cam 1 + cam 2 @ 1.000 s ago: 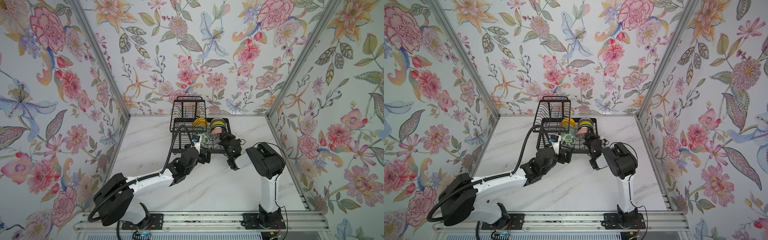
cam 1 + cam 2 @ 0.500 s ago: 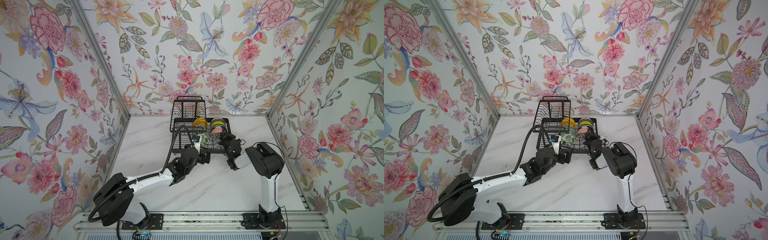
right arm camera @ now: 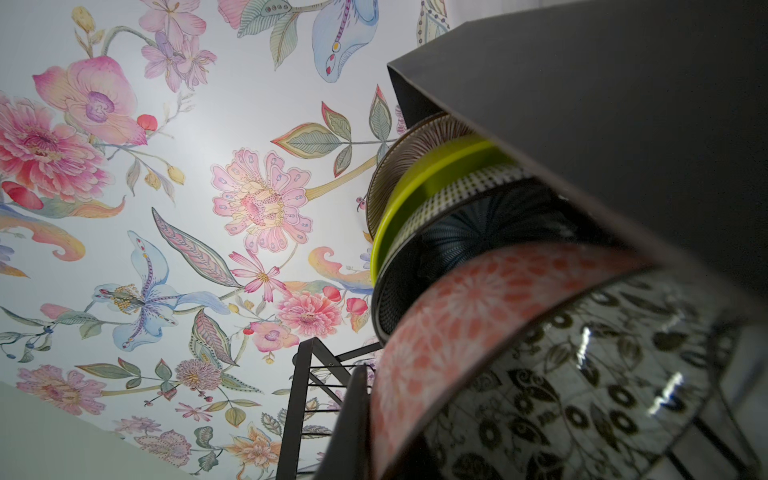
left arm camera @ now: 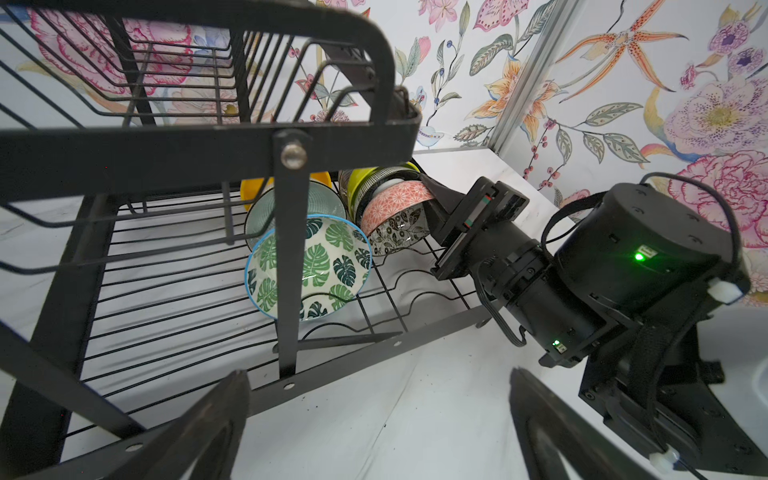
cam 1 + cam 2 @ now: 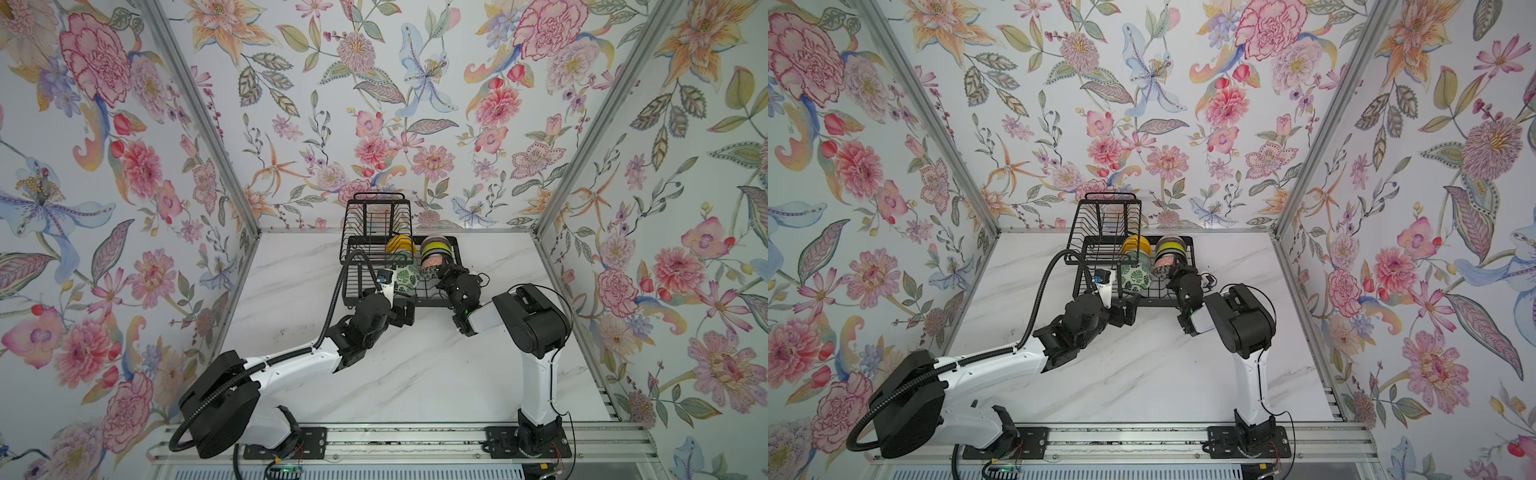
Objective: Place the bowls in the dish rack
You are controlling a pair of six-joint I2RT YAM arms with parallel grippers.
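A: Where are the bowls found?

B: All that can be seen are stood on edge in the lower tray of the rack (image 4: 166, 153), at the far side of the table (image 5: 415, 374). Two rows are formed. The yellow bowl (image 5: 400, 243), the aqua bowl (image 4: 320, 203) and the leaf bowl (image 4: 328, 266) are set in one. Beside it are set the ribbed bowl (image 3: 411, 145), the lime bowl (image 3: 419, 195), the blue bowl (image 3: 478, 232) and, nearest the front, the pink-lined bowl (image 3: 478, 311). No bowl is seen on the table, so loading is judged nearly finished.

A: How are the tools held?

B: The left tool (image 4: 380, 415) is spread wide and empty, just outside the rack's front rail. The right tool (image 4: 432, 199) is closed, with its tip laid against the pink-lined bowl. Whether the rim is pinched cannot be told.

A: How are the bowls expected to handle?

B: They are judged stiff, glazed and slick, fairly heavy for their size, and easily chipped against the wire or each other. On edge they are likely to be rolled or tipped by a nudge. The rim is best taken, with one finger inside and one outside, and a firm but gentle squeeze is called for.
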